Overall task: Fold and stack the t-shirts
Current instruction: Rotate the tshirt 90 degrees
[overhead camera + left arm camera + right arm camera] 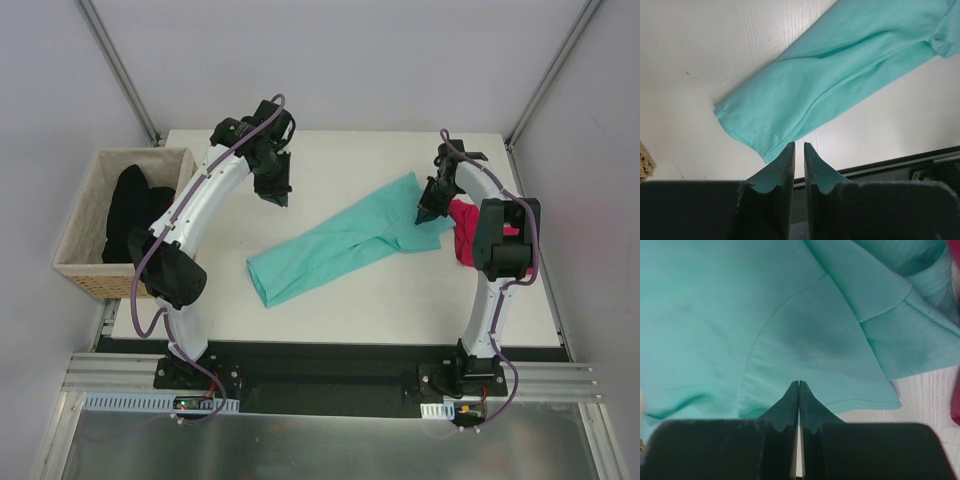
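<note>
The teal t-shirt (340, 245) lies on the surface (400, 300) bunched into a long band. Its long axis runs diagonally from lower left of centre up to the right in the top view. The right jaws are pressed together on its upper-right end, beside a sleeve seam, and seem to pinch a thin layer of cloth. The left jaws hang above the surface to the upper left of the band's middle, clear of the cloth, a narrow slit apart and empty. The free hem end lies below and slightly left of them, so the left arm (205, 200) is the nearer one. The magenta t-shirt (462, 240) sits just beside the pinched end. The black t-shirts (130, 215) fill the basket (85, 270) at far left.
</note>
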{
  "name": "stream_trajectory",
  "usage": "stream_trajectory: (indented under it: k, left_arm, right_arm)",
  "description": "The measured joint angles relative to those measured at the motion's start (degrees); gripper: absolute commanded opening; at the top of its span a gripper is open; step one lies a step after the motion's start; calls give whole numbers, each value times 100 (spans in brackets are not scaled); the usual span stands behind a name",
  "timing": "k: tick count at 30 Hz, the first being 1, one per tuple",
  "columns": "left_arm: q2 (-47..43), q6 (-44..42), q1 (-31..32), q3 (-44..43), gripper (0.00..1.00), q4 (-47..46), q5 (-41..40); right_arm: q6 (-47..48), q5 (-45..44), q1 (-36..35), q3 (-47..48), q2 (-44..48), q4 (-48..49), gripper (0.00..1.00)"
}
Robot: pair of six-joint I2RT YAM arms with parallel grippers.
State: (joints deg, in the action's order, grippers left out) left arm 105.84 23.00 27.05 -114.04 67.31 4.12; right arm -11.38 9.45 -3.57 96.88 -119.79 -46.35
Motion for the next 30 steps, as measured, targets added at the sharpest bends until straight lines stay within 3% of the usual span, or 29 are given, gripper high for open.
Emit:
stream_trajectory:
  k: [13, 26, 30]
  left_arm:
    - [-11, -166, -15, -177, 11, -59, -17]
    - [13, -212, -177, -428, 10, 173, -37]
    - [52, -245, -201, -540, 10, 219, -35]
  right_arm:
    - [-264, 39, 0, -584, -20, 223, 1]
    - [-162, 179, -7, 1281, -1239, -107, 3]
    - [-70, 181, -7, 1578, -1390, -286, 11]
